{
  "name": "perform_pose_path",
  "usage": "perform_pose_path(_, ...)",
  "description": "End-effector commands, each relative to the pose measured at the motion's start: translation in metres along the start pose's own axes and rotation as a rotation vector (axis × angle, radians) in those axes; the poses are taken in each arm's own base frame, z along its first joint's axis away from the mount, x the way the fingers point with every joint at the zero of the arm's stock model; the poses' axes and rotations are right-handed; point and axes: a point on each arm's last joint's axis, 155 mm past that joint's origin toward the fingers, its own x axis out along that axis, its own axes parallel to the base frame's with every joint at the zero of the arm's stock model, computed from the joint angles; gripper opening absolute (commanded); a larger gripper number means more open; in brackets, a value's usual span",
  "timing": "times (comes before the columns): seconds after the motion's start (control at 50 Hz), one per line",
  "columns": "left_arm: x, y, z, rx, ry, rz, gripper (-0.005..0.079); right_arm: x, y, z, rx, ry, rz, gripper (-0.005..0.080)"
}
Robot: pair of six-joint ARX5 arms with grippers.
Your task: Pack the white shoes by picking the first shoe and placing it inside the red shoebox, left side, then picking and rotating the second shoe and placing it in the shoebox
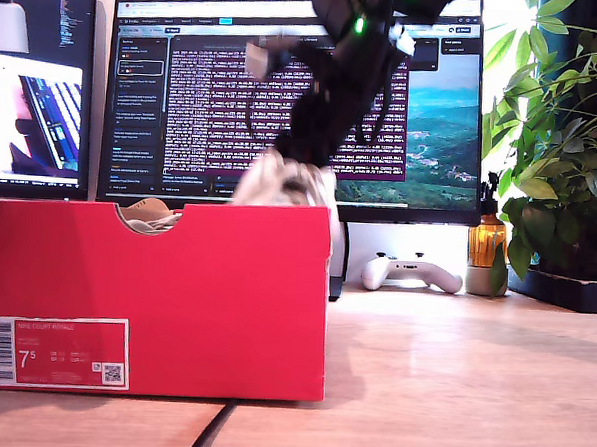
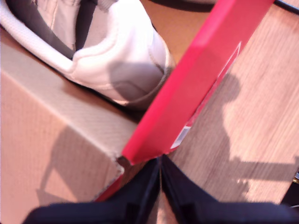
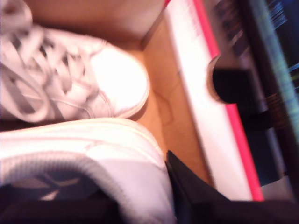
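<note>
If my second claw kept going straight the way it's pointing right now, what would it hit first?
Probably the cardboard floor of the red shoebox. My second claw points down into the box, shut on a white shoe, beside the other white shoe already lying there. Depth is unclear.

My second gripper (image 3: 140, 196) is closing around a shoe's (image 3: 93, 158) heel; my first gripper (image 2: 160, 186) is sitting with jaws together.

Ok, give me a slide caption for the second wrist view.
One white leather sneaker lies inside the red cardboard shoebox, the other held at its rim by my second end effector.
</note>
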Motion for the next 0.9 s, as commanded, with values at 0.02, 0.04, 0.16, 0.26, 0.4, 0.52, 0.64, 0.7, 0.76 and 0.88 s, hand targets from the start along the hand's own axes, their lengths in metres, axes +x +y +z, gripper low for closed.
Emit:
perform_pose_path(0.02, -0.003, 0.003, 0.007, -0.004, -0.017, 0.006, -0.0019, -0.007, 0.001, 0.013, -0.013, -0.020, 0.009, -0.0012)
perform_pose_path(0.04, -0.003, 0.003, 0.007, -0.004, -0.017, 0.006, -0.0019, -0.007, 0.001, 0.013, -0.013, -0.019, 0.010, -0.0010)
perform_pose_path(0.16, -0.003, 0.003, 0.007, -0.004, -0.017, 0.006, -0.0019, -0.006, 0.003, 0.015, -0.019, -0.004, -0.001, 0.0079)
perform_pose_path(0.26, -0.003, 0.003, 0.007, -0.004, -0.017, 0.006, -0.0019, -0.006, 0.005, 0.017, -0.028, 0.007, -0.011, 0.0198)
perform_pose_path(0.4, -0.003, 0.003, 0.007, -0.004, -0.017, 0.006, -0.0019, -0.006, 0.003, 0.024, -0.037, -0.002, -0.038, 0.0270)
perform_pose_path(0.52, -0.003, 0.003, 0.007, -0.004, -0.017, 0.006, -0.0019, -0.006, -0.003, 0.025, -0.041, 0.010, -0.075, 0.0297)
perform_pose_path(0.64, -0.003, 0.003, 0.007, -0.004, -0.017, 0.006, -0.0019, -0.007, -0.006, 0.022, -0.046, 0.041, -0.102, 0.0296)
perform_pose_path(0.7, -0.003, 0.003, 0.007, -0.004, -0.017, 0.006, -0.0019, -0.011, -0.011, 0.021, -0.034, 0.059, -0.126, 0.0294)
perform_pose_path(0.76, -0.003, 0.003, 0.007, -0.004, -0.017, 0.006, -0.0019, -0.015, -0.012, 0.021, -0.025, 0.077, -0.142, 0.0246)
perform_pose_path(0.88, -0.003, 0.003, 0.007, -0.004, -0.017, 0.006, -0.0019, -0.026, -0.009, 0.026, -0.040, 0.105, -0.149, 0.0024)
